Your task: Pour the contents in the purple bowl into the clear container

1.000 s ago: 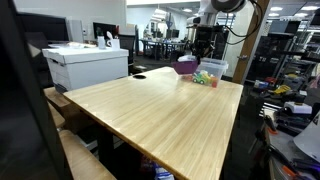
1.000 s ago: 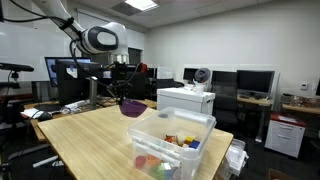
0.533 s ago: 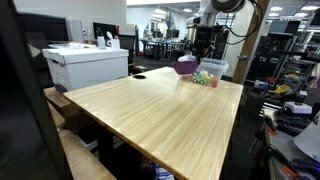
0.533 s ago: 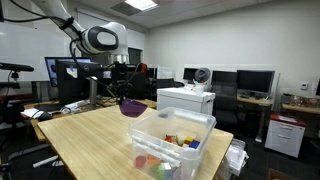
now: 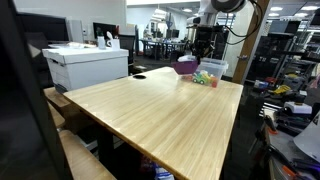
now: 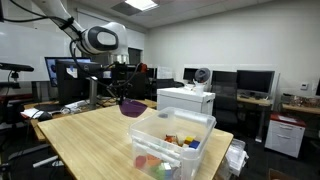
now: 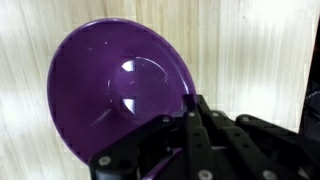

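While the wooden table fills most of an exterior view, the clear container sits at its far end. The purple bowl hangs just beside the container, clear of the wood, under the gripper. Small colourful pieces show at the container's near wall; from this far off I cannot tell whether they lie inside it. A big white box stands well apart from the container, and nothing on it can be read.

In an exterior view with the container nearest the camera, the pieces rest on its floor, seen through the clear walls. The bowl is held in the air beside the container, not over its opening, with the gripper above it. The white box stands behind the container. No label or brand is legible.

In the wrist view the gripper is clamped on the rim of the bowl. A rim hold probably leaves the mouth free for tipping. The glossy inside is bare, showing only a reflection, with wood grain behind it. That suggests the pour is done. No writing shows here either.
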